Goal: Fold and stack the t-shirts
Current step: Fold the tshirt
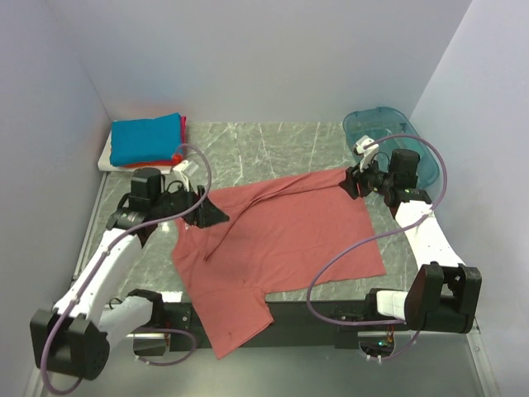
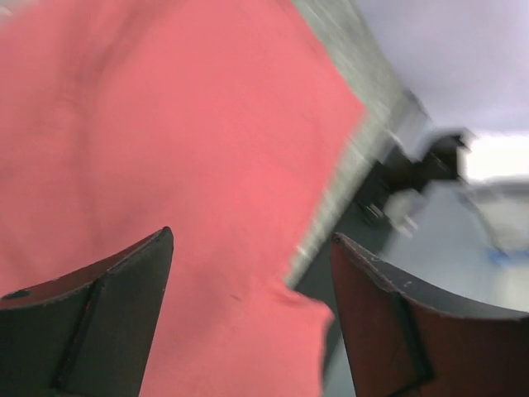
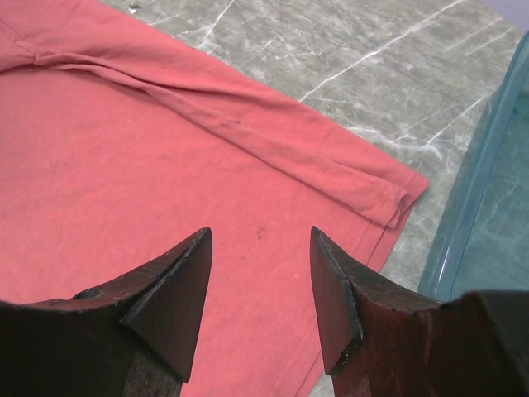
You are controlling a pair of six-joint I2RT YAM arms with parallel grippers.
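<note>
A large salmon-pink t-shirt (image 1: pixel 281 240) lies spread on the marble table, its far edge folded over in a narrow strip and one sleeve hanging over the near edge. My left gripper (image 1: pixel 216 217) hovers open over the shirt's left side; in the left wrist view the pink cloth (image 2: pixel 165 149) lies under its spread jaws (image 2: pixel 252 240), nothing between them. My right gripper (image 1: pixel 354 184) stands open well above the shirt's far right corner (image 3: pixel 397 194), jaws (image 3: pixel 260 240) apart and empty. Folded blue (image 1: pixel 145 137), red (image 1: pixel 177 157) and white t-shirts are stacked at the back left.
A translucent teal plastic bin (image 1: pixel 388 132) stands at the back right, close behind the right gripper; its wall (image 3: pixel 488 207) shows in the right wrist view. White walls enclose the table on three sides. The dark front rail (image 1: pixel 314 313) runs along the near edge.
</note>
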